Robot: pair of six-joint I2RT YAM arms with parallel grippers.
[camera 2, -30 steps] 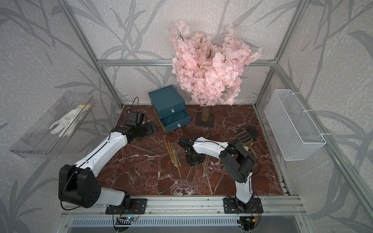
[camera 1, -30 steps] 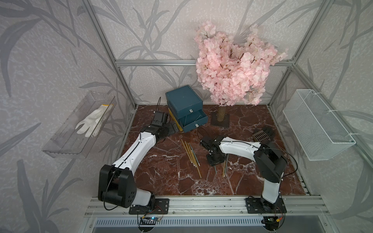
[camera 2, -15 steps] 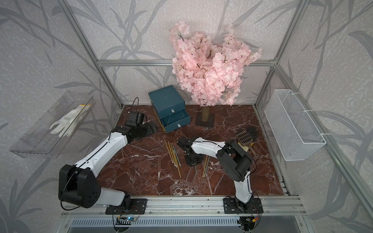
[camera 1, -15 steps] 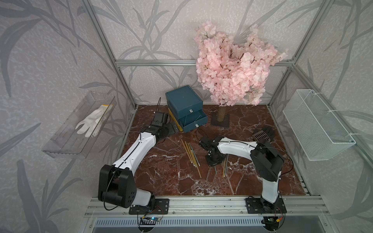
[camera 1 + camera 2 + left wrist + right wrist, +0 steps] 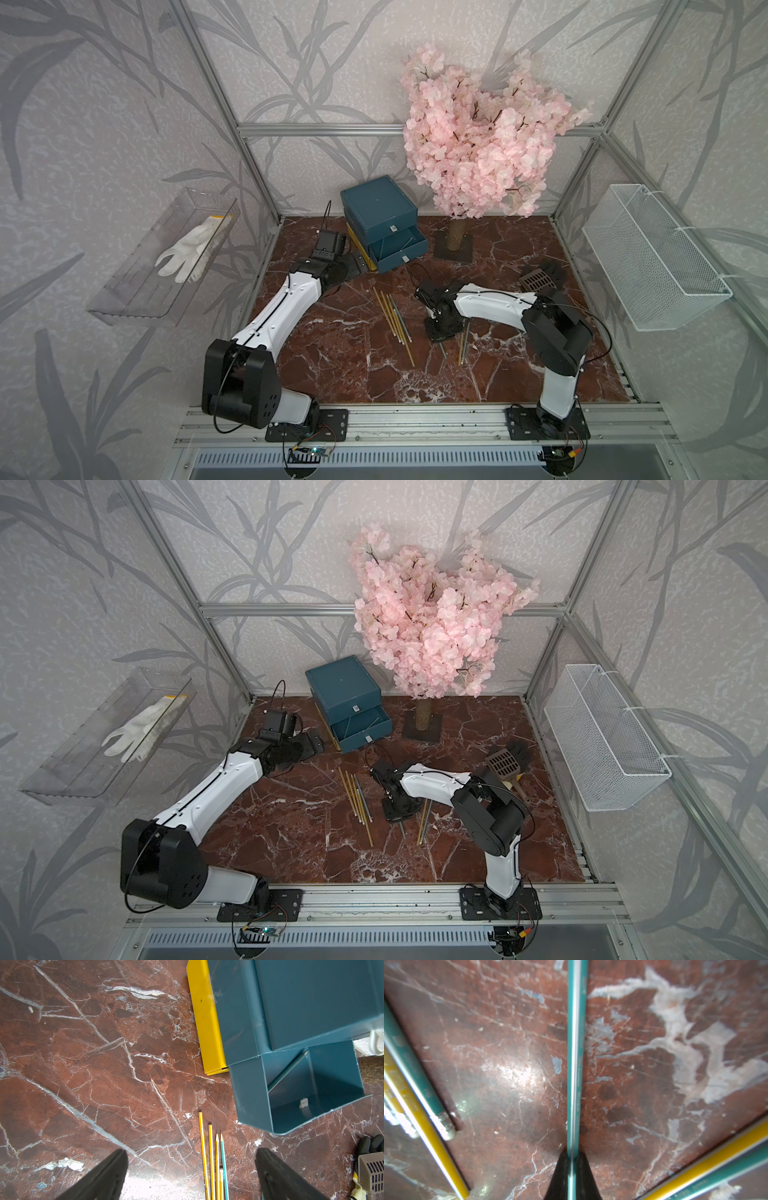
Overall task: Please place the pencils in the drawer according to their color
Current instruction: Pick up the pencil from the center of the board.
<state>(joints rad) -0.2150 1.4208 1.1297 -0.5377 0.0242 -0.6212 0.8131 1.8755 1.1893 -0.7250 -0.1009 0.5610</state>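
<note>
The sorting is only just getting going. 1 stored pencil is leaning diagonally inside the open teal drawer of the drawer chest. The loose pencils are lying on the counter: a row of about 5, mostly yellow, near the middle, and a second cluster just beside the right arm.

The right end effector is clamping together on a gripped teal pencil, low over the marble. The left end effector is hanging empty near the chest, its jaws wide apart.

The yellow drawer is showing only as a strip along the chest's side, so its contents are hidden. The right arm is covering part of the cluster beneath it, so that count is probably incomplete.
</note>
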